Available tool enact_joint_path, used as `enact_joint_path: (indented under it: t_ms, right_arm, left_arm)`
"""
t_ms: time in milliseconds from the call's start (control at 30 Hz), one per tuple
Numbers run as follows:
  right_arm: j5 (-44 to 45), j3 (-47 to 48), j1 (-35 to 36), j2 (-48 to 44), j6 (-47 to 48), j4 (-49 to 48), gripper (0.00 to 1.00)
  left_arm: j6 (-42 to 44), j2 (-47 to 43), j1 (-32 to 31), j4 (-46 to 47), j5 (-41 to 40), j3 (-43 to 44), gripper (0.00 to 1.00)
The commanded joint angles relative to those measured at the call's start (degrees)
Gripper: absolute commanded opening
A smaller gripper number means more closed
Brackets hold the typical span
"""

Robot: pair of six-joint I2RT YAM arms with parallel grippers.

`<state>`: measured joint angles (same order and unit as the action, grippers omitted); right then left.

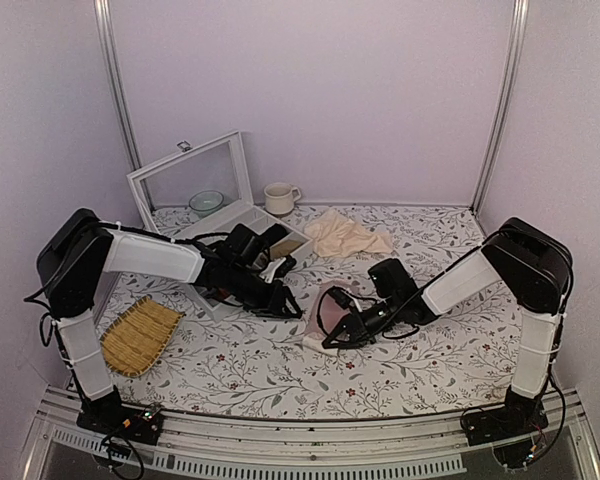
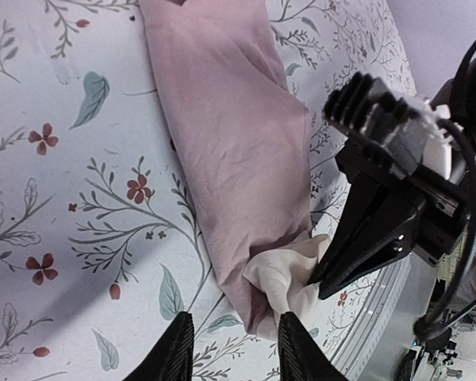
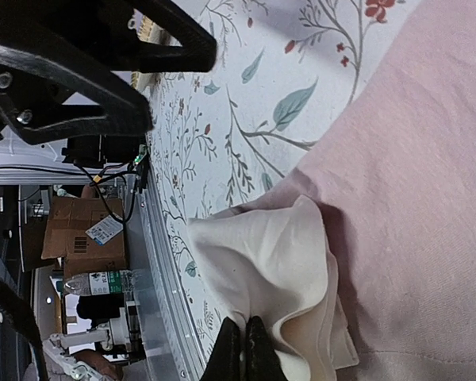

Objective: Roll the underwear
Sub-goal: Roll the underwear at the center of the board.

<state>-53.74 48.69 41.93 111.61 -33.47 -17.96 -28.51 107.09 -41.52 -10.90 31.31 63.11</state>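
Note:
The underwear (image 1: 327,303) lies folded into a long dusty-pink strip on the floral table, mid-front. In the left wrist view the pink strip (image 2: 238,143) ends in a bunched cream-white waistband (image 2: 289,282). My right gripper (image 1: 329,340) is shut on that waistband and lifts its edge; the right wrist view shows the fingers pinching the cream fabric (image 3: 262,254) at the gripper (image 3: 244,349), with pink cloth (image 3: 412,198) beside it. My left gripper (image 2: 234,353) is open and empty, hovering just above the waistband end; in the top view it (image 1: 290,305) sits left of the underwear.
A pale beige cloth (image 1: 345,237) lies behind the underwear. A cream mug (image 1: 278,197) stands at the back. A white box with an open clear lid (image 1: 195,180) stands in front of a green bowl (image 1: 206,201). A bamboo tray (image 1: 140,335) lies at the front left.

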Motion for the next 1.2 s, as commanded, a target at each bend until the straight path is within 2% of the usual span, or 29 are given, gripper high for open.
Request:
enact_joint_path:
  t_ms: [0,133,367,733,967,1000,1067,1167]
  right_arm:
    - [0.78,0.6,-0.35,5.08,-1.46,1.74,0.0]
    - [3.69,0.04,-0.32,6.19,-1.65,2.43,0.0]
    - [3.13,1.31,-0.36,8.66,-2.4,2.75,0.0]
    - [-2.39,5.87,-1.33,11.69,-1.25,7.16,0.0]
    - [-1.57,7.06,-1.48,11.52,2.58,12.03,0.0]
    - [-1.56,7.14,-1.5,11.52,2.9,12.25,0.0]
    - [-1.48,7.46,-1.49,11.73,3.34,13.04,0.0]
    - [-1.2,7.84,-1.58,11.78,4.1,14.39,0.0]
  left_arm:
    - [0.74,-1.32,-0.22,1.92,0.88,-0.11,0.36]
    - [0.66,-1.44,-0.27,2.01,0.92,-0.18,0.36]
    - [2.24,-1.45,-0.82,1.59,0.47,-1.06,0.36]
    - [8.39,-1.98,-3.43,2.88,-1.57,-4.39,0.35]
    - [10.38,-3.34,-4.7,5.24,-3.27,-4.96,0.29]
    - [11.21,-3.78,-4.88,6.41,-3.32,-5.85,0.3]
    - [11.98,-4.5,-5.16,8.88,-3.53,-7.58,0.44]
    - [13.49,-4.88,-5.81,10.13,-4.16,-9.14,0.49]
